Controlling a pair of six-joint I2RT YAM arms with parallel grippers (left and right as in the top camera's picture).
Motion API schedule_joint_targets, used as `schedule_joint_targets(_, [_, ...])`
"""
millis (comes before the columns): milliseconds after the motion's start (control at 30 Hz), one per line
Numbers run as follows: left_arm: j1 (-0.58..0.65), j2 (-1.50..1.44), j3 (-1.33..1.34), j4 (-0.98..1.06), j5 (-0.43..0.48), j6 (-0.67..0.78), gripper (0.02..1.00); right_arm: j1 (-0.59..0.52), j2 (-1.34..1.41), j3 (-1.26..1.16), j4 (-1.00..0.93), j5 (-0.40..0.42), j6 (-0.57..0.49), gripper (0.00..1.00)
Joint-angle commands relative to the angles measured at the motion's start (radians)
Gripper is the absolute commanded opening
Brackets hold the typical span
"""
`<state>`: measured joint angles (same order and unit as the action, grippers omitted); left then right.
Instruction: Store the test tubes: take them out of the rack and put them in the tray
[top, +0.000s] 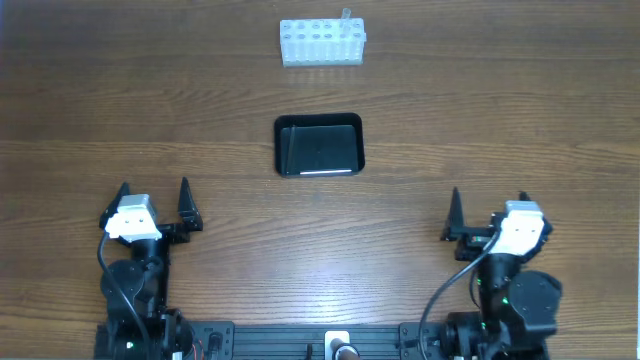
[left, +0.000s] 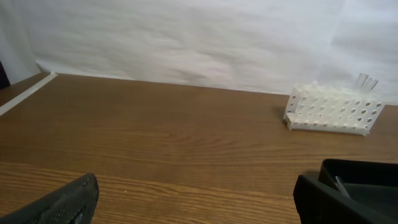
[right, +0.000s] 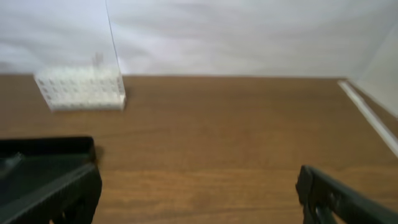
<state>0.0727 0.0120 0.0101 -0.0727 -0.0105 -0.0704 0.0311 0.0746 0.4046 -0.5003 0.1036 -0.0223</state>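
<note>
A white test tube rack (top: 322, 44) stands at the far middle of the table, with one clear tube (top: 347, 16) upright in its right end. Nearer to me lies the black tray (top: 281, 146); a pale streak along its left wall looks like a clear tube (top: 325, 172) lying flat. My left gripper (top: 155, 205) is open at the near left, well short of the tray. My right gripper (top: 488, 212) is open at the near right, nothing between its fingers. The left wrist view shows the rack (left: 333, 111) and a corner of the tray (left: 364, 169). The right wrist view shows the rack (right: 81, 88) and the tray (right: 46, 147).
Bare wooden tabletop lies all around the tray and the rack. A white wall or sheet (left: 186, 37) backs the table's far edge. Both arm bases stand along the near edge.
</note>
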Motion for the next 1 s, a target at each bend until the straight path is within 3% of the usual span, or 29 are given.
schedule_joint_targets(33, [0.003,-0.009,-0.004,-0.002,0.006,0.018,0.998,-0.006,0.148,0.19,-0.103,0.002,0.027,0.991])
schedule_joint_targets(400, [0.003,-0.009,-0.005,-0.002,0.006,0.018,0.996,0.0,0.682,0.714,-0.224,-0.01,0.03,0.991])
schedule_joint_targets(800, [0.003,-0.009,-0.004,-0.002,0.006,0.018,0.998,0.152,1.204,1.115,-0.246,-0.004,0.034,0.991])
schedule_joint_targets(1000, [0.003,-0.009,-0.004,-0.002,0.006,0.018,0.998,0.22,1.464,1.217,-0.137,0.122,0.127,0.993])
